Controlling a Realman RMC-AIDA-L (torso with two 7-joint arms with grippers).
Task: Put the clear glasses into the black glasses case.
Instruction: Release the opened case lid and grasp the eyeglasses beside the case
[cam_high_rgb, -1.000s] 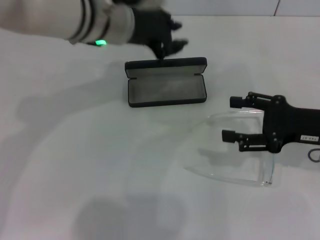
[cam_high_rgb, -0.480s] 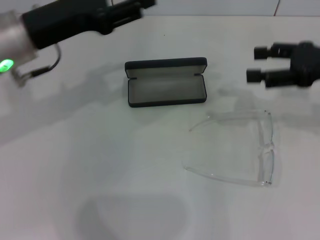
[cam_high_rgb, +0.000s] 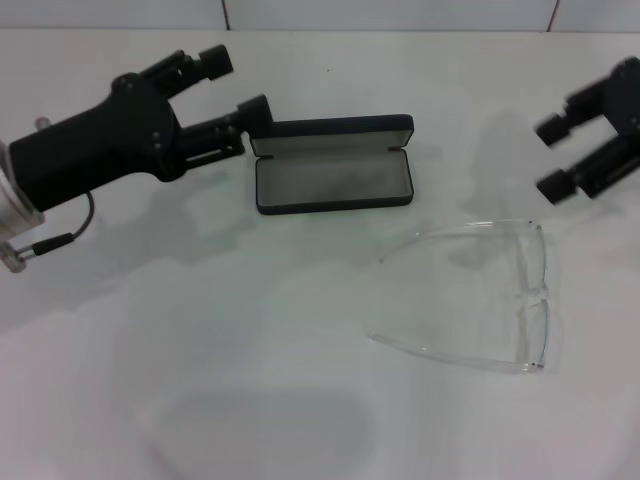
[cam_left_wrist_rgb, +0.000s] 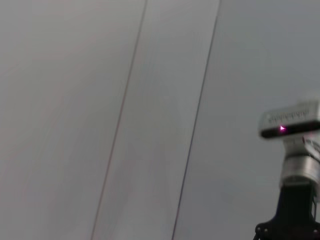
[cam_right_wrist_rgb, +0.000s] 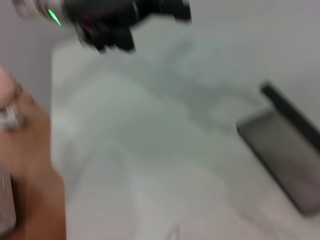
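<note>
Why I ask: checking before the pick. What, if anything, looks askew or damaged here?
Nothing stands out. The black glasses case lies open on the table, and the clear glasses rest unfolded beside it, apart from both open grippers, left and right.

We can read no text, label, brand, number or sign in any of the views. The case (cam_high_rgb: 333, 165) lies open with its grey lining up, and we make out no lettering on it. The glasses (cam_high_rgb: 478, 295) carry no mark we can see. The left gripper (cam_high_rgb: 232, 88) and right gripper (cam_high_rgb: 556, 156) show bare black housings with no legible label. The table (cam_high_rgb: 200, 330) is plain white, without any print.
</note>
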